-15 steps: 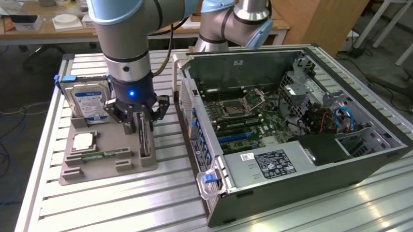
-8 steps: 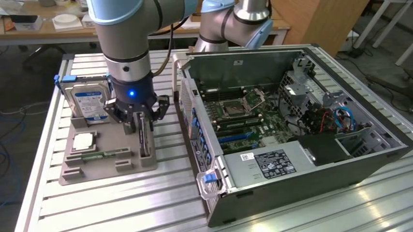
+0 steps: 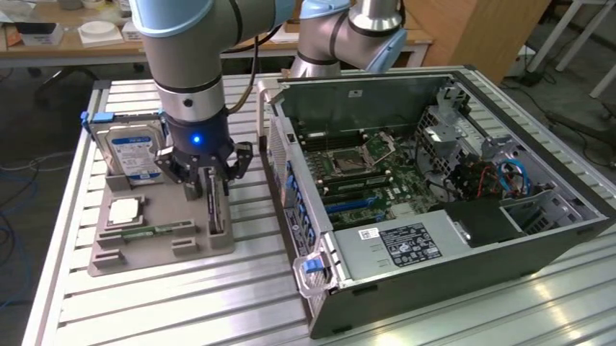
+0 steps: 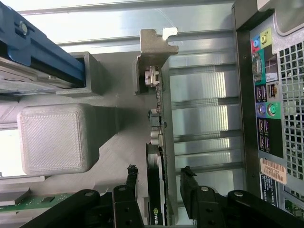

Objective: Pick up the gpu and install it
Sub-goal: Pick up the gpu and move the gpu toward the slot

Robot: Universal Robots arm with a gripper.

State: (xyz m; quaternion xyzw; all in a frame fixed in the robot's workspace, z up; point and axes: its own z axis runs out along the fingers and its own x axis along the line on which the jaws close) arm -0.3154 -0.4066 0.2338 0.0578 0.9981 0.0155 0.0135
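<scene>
Grey plastic fixture point(image 3: 154, 254) on the slatted metal bench point(image 3: 144, 310), as seen in the exterior view. Holds the gpu point(image 3: 216, 213) on edge in a slot along the fixture's side nearest the open computer case point(image 3: 433, 180). Carries a blue-labelled hard drive point(image 3: 130, 151) upright at the fixture's far end, a processor chip point(image 3: 125, 210) flat near its middle, and a green RAM stick point(image 3: 154, 232) between that chip and the fixture's near edge. Straight above the gpu's slot, the gripper point(image 3: 210, 184) at the end of the arm point(image 3: 187, 65), reaching down with a finger on either side of the card's top edge. Just beside the fixture, toward the exterior view's right, the case with its motherboard exposed.

From the wrist view, looking along the gpu point(image 4: 161, 137): thin board standing in the fixture point(image 4: 54, 137), grey metal bracket point(image 4: 154, 47) at the end away from the gripper point(image 4: 159, 183). Straddles the card with black fingers point(image 4: 130, 183) set narrowly apart, a sliver of space visible on each side, so not clamped. Across the card from the fixture's block, the case's rear panel point(image 4: 270, 118) with coloured ports.
</scene>
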